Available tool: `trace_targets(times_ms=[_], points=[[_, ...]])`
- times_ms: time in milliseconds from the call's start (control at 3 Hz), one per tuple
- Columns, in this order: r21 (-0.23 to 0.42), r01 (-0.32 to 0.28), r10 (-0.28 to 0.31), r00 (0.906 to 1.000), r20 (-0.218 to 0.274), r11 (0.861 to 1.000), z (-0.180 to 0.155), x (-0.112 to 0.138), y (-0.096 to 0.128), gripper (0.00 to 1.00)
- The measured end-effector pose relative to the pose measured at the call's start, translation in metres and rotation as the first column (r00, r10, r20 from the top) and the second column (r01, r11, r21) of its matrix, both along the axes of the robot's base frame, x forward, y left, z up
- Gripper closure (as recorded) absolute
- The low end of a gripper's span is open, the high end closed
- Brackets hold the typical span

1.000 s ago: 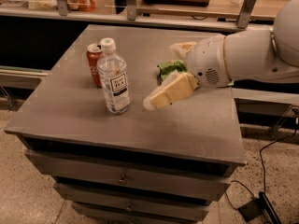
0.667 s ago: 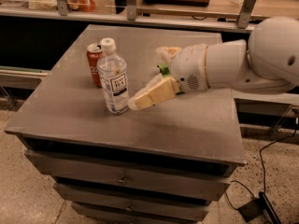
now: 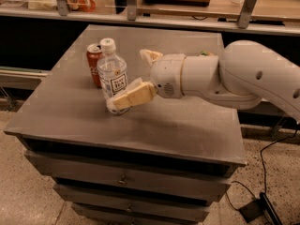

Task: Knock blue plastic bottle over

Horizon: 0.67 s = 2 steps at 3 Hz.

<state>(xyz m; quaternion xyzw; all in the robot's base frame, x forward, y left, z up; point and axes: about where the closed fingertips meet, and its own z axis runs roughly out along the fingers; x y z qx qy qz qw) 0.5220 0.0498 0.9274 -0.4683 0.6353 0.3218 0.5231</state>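
- Okay, gripper [image 3: 126, 78] sat over the table top [image 3: 187, 125], just left of centre, at the end of the white arm [image 3: 243, 76] that stretched in from 3 o'clock.
- Jaws released: two tan fingers spread wide apart, nothing clamped between them.
- Lower finger [image 3: 133, 96] lay against the bottom part of the blue plastic bottle [image 3: 111, 76], on its 4 o'clock side, touching it.
- Upper finger [image 3: 150, 56] stood off at the bottle's 2 o'clock, apart from it.
- Bottle stood on its base in the left half of the table top, white cap up, label facing the camera.
- It possibly leaned slightly toward 11 o'clock; hard to be sure from this angle.
- Red Coca-Cola can [image 3: 94, 62] stood upright at the bottle's 10 o'clock, just beside it and partly hidden by it; contact unclear.
- Something green [image 3: 205, 53] showed behind the arm near the far edge, mostly hidden.
- Table was a grey cabinet with drawers [image 3: 126, 179] on the front.
- Black cable and a small box [image 3: 253, 209] lay on the floor at the cabinet's 4 o'clock.
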Motion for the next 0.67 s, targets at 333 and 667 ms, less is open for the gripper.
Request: trace_targets(times_ms=[333,667], points=[[0.022,0.021,-0.021,0.9993,0.032,1.000,-0.004,0.009,0.016,0.16],[0.018,0.065,-0.066,0.9948,0.077,0.998,-0.002,0.012,0.027,0.39]])
